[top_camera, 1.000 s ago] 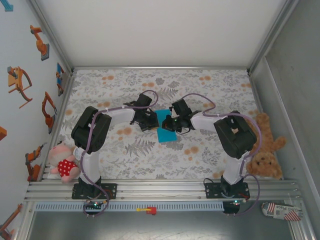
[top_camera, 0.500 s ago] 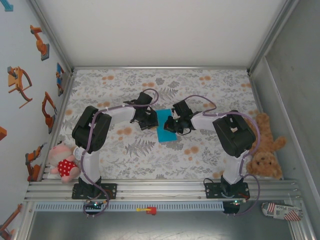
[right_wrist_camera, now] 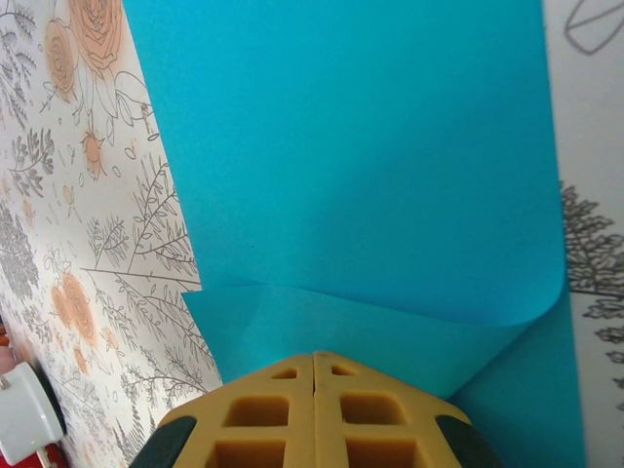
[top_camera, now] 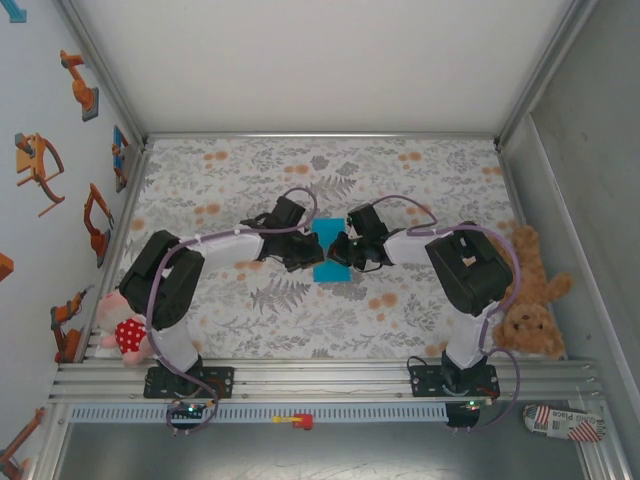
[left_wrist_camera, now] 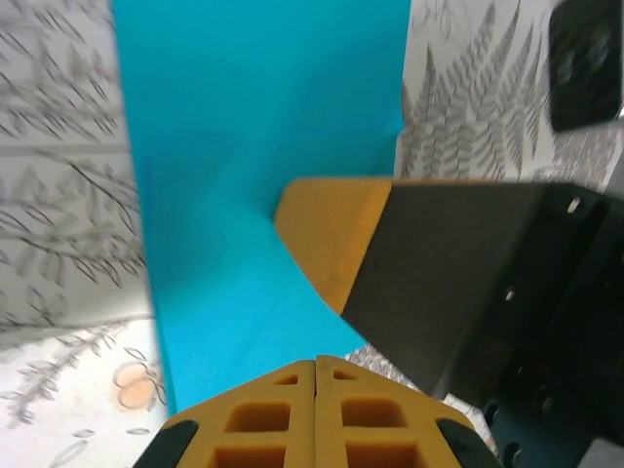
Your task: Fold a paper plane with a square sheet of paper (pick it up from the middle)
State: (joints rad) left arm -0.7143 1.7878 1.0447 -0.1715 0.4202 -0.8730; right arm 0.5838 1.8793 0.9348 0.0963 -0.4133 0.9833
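The square sheet of paper, bright turquoise, lies on the floral tablecloth mid-table, narrow in the top view. In the right wrist view a flap of the paper curls over the flat part. My left gripper is shut, its tips low over the paper at its left edge. My right gripper is shut too, its tips resting against the curled flap. The right gripper's orange finger presses on the sheet in the left wrist view. The paper plane is out of view.
A pink plush toy sits by the left arm's base and a brown teddy bear by the right arm. The tablecloth runs back to the white wall. An aluminium rail edges the front.
The left arm has stretched out, its elbow swinging left and down, and its gripper moved right onto the paper. The right gripper shifted slightly. The visible paper is about as wide as before.
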